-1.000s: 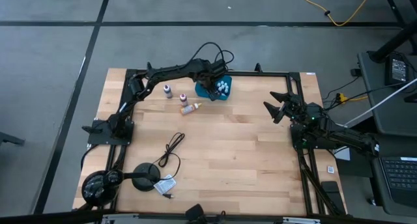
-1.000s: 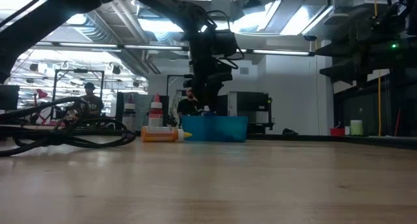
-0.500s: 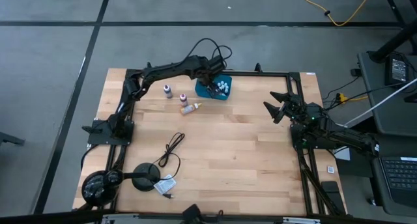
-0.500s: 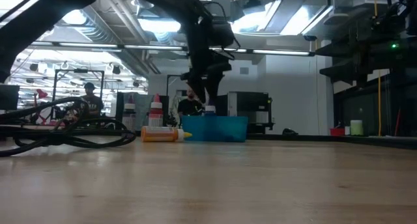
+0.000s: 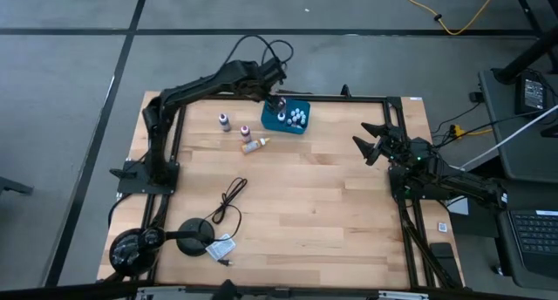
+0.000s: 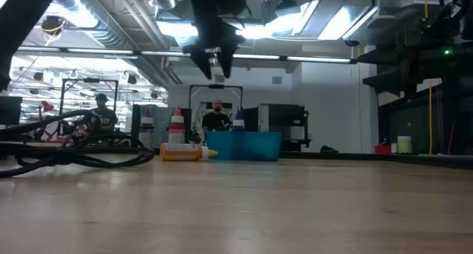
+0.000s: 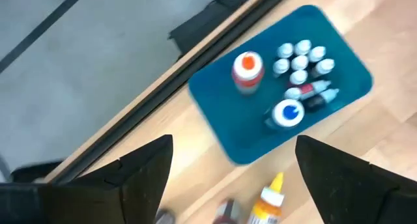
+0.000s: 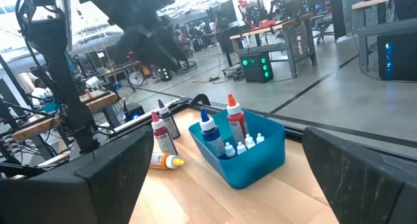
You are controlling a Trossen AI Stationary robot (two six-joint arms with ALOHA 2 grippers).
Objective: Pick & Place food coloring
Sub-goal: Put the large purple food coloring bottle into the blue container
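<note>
The teal tray point(image 7: 339, 68) stands by the table's far edge. In it stand a red food coloring bottle point(image 7: 247, 68), a blue one point(image 7: 287, 113) and several tiny white-capped ones point(image 7: 300, 58). On the wood to the tray's left stand a red-capped bottle and a dark-capped one. An orange bottle point(image 5: 255, 144) lies on its side near them. My left gripper point(image 5: 277, 92) hangs open and empty, high above the tray's far left corner point(image 6: 214, 62). My right gripper point(image 5: 368, 145) waits open at the table's right side.
A black cable point(image 5: 228, 200) lies looped on the wood near the table's left front, beside a round black stand point(image 5: 199, 235). The dark frame rail point(image 7: 195, 74) runs along the far edge behind the tray. In the low view a person point(image 6: 216, 117) shows beyond the table.
My left gripper has opened and let go of a bottle in the tray. It has then risen well above the tray and drawn back toward the table's far edge. The bottle stays upright in the tray.
</note>
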